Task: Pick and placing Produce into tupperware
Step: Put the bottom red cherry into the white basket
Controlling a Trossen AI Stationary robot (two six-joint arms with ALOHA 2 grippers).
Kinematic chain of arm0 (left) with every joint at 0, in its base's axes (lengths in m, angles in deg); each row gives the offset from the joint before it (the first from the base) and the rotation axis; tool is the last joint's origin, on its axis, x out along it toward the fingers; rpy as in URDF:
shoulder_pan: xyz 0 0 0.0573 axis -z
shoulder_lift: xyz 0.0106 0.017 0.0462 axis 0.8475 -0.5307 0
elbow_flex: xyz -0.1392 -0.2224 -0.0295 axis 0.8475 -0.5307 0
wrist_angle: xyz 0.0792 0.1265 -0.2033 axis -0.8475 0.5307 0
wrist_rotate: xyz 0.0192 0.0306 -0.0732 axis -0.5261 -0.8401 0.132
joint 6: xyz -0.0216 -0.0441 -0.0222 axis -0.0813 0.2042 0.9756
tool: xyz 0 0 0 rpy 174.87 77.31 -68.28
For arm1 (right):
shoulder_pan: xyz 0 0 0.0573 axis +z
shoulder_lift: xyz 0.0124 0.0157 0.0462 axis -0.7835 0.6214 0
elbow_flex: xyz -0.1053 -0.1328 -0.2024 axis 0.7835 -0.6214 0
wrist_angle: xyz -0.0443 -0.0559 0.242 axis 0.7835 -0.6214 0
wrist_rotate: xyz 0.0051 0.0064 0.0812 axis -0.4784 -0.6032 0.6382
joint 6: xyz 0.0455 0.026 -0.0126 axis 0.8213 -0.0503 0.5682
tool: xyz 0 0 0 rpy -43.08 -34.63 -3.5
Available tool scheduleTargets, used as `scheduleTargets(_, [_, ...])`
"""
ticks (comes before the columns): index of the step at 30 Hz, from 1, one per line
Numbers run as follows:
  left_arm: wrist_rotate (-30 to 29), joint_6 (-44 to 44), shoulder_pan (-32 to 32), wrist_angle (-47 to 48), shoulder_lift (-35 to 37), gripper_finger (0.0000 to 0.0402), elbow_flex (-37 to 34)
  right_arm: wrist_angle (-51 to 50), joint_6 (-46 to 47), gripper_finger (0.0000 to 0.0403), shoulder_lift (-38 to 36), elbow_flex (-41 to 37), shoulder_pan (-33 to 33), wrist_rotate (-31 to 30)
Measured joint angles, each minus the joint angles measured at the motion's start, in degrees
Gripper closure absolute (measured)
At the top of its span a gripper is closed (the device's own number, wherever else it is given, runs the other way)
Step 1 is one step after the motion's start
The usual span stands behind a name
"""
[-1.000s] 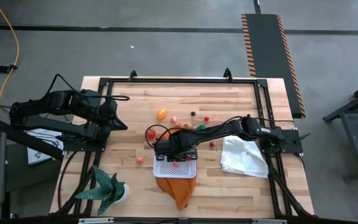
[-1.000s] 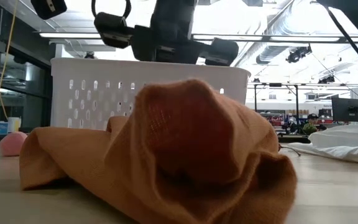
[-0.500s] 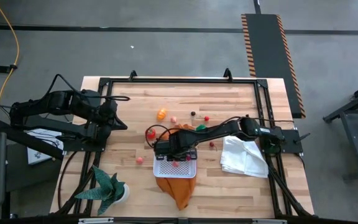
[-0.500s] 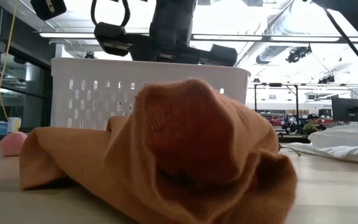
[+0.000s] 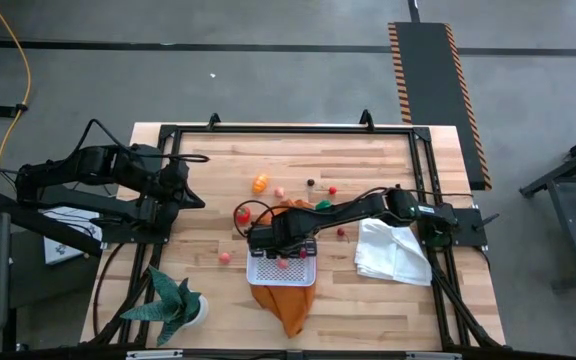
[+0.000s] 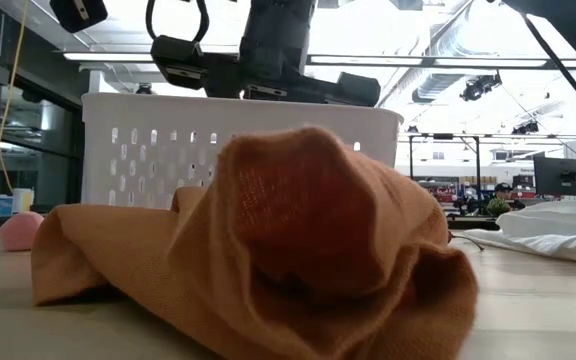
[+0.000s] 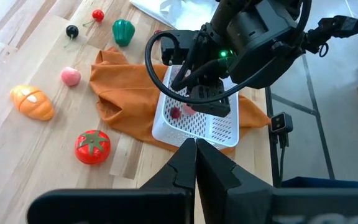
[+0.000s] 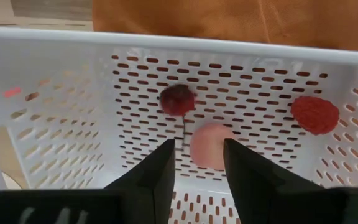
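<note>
The white tupperware (image 5: 281, 272) sits on an orange cloth (image 5: 286, 305) near the table's front middle. On its perforated base lie a pink piece (image 8: 209, 147), a dark one (image 8: 178, 99) and a red one (image 8: 314, 114). My right gripper (image 8: 201, 155) points down into it, open, its fingers standing either side of the pink piece and above it. More produce lies on the wood: a tomato (image 7: 92, 146), an orange piece (image 7: 33, 102), a green pepper (image 7: 123, 31) and small cherries (image 5: 332, 189). My left gripper (image 7: 194, 149) waits shut over the table's left edge.
A white cloth (image 5: 393, 250) lies at the right, beside the right arm. A green spiky potted plant (image 5: 173, 300) stands at the front left corner. A pink piece (image 5: 225, 256) lies left of the tupperware. Bare wood stretches along the far side.
</note>
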Motion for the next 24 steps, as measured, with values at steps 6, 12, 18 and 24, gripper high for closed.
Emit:
scheduleTargets(6, [0.0, -0.1, 0.0, 0.0, 0.0, 0.0401, 0.0, 2.1, -3.1, 0.0274, 0.0, 0.0, 0.0, 0.0])
scheduleTargets(12, [0.0, -0.1, 0.0, 0.0, 0.0, 0.0401, 0.0, 2.1, -4.5, 0.0274, -1.1, 0.2, -0.2, 0.8])
scheduleTargets(18, [0.0, 0.1, 0.0, 0.0, 0.0, 0.0401, 0.0, -2.4, -4.6, 0.0274, -1.3, 4.0, -0.7, 1.3])
scheduleTargets(24, [0.0, 0.1, 0.0, 0.0, 0.0, 0.0401, 0.0, -10.5, -6.9, 0.0274, -1.4, 10.8, -1.8, -0.3])
